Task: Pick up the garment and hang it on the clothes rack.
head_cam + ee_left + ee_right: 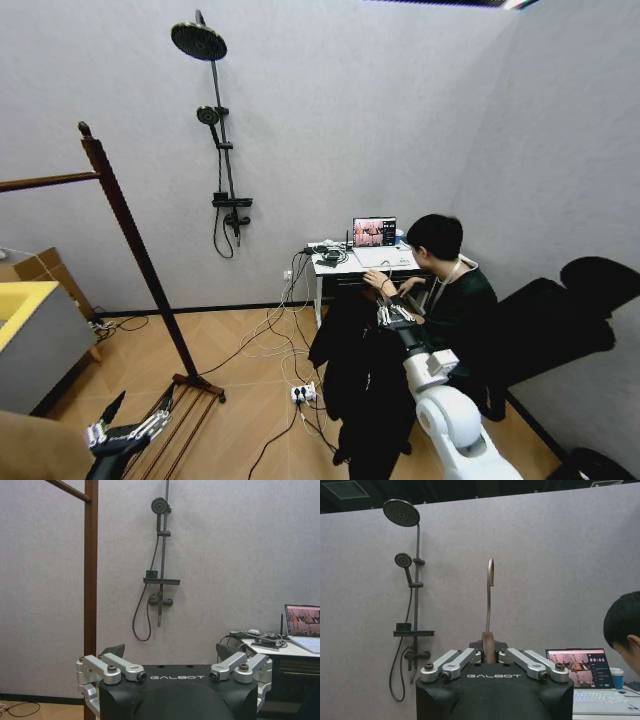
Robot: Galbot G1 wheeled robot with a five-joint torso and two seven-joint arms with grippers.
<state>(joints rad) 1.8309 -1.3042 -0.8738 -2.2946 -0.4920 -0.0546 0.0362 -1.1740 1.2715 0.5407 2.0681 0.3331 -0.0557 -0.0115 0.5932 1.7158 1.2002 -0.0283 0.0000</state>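
"GALBOT" reads in pale letters across the black body of the left gripper (175, 656), low in the left wrist view. The same word sits on the right gripper (490, 649), bottom centre of the right wrist view. On the laptop (580, 669) screen at lower right there are figures too small to read for sure.

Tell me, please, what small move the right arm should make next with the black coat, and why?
Probably swing it left toward the dark reddish-brown wooden clothes rack. The right tool is shut on the wooden hanger of the long black coat, metal hook upright, yet the rack's top bar stands well off to the left.
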